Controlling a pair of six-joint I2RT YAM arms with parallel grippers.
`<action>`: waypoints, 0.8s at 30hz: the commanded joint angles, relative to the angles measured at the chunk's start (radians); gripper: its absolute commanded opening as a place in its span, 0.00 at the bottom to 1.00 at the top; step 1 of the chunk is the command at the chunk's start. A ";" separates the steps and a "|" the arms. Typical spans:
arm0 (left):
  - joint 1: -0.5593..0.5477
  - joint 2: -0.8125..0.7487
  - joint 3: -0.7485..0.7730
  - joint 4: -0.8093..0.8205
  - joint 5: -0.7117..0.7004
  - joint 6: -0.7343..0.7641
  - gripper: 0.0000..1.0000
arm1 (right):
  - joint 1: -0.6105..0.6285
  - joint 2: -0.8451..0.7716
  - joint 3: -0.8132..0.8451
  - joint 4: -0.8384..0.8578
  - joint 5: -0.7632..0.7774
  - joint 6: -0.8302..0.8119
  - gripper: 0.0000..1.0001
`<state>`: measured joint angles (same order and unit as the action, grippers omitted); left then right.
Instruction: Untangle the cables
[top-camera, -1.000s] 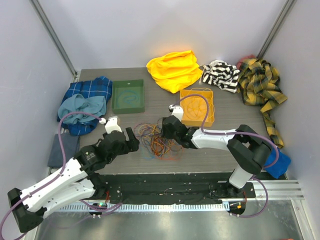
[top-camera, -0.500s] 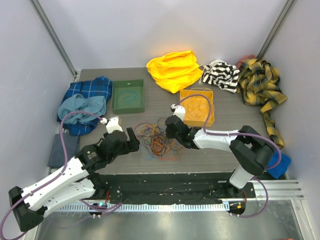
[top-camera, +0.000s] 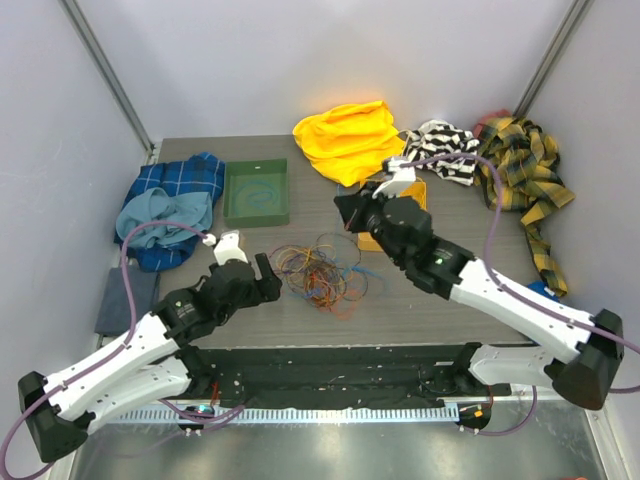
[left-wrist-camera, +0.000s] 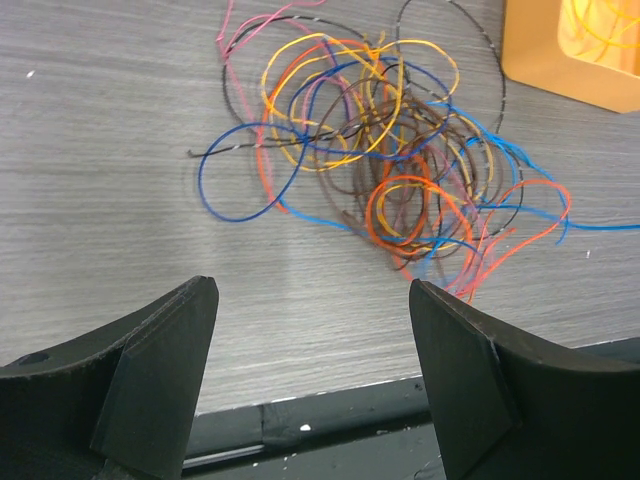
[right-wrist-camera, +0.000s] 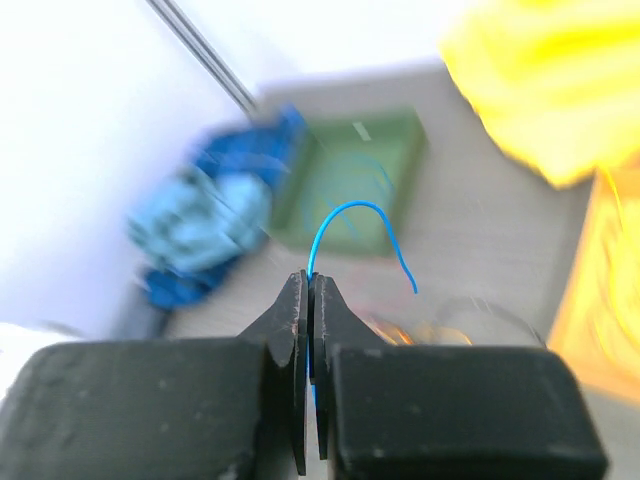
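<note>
The cables (top-camera: 322, 270) lie in a loose tangle of orange, yellow, blue, red and dark loops at the table's middle; the left wrist view shows this tangle of cables (left-wrist-camera: 380, 150) just ahead of my left fingers. My left gripper (top-camera: 262, 280) (left-wrist-camera: 312, 290) stands open to the left of the pile, held above the table, with nothing between its fingers. My right gripper (top-camera: 345, 210) (right-wrist-camera: 309, 280) is raised behind and to the right of the pile. It is shut on a thin blue cable (right-wrist-camera: 350, 207), whose free end arcs up past the fingertips.
A green tray (top-camera: 256, 192) sits at the back left, and an orange tray (left-wrist-camera: 570, 60) holding yellow wires is mostly hidden under my right arm. Cloths ring the table: blue plaid (top-camera: 175, 200) left, yellow (top-camera: 350, 140), striped (top-camera: 445, 150) and yellow plaid (top-camera: 520, 170) at the back right.
My right gripper closed on a blue cable at the pile's right side, then rose almost straight up. The left arm has barely moved.
</note>
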<state>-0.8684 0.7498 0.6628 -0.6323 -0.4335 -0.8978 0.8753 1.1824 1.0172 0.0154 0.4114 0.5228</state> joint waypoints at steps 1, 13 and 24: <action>-0.001 0.019 0.031 0.130 0.032 0.069 0.84 | 0.005 -0.061 0.148 -0.069 -0.037 -0.064 0.01; 0.000 -0.085 -0.110 0.858 0.316 0.338 1.00 | 0.007 -0.035 0.353 -0.201 -0.126 -0.041 0.01; -0.027 0.091 -0.219 1.129 0.352 0.419 1.00 | 0.007 -0.030 0.300 -0.181 -0.135 -0.003 0.01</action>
<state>-0.8757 0.7990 0.4179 0.3550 -0.0998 -0.5468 0.8761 1.1496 1.3220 -0.1970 0.2916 0.5041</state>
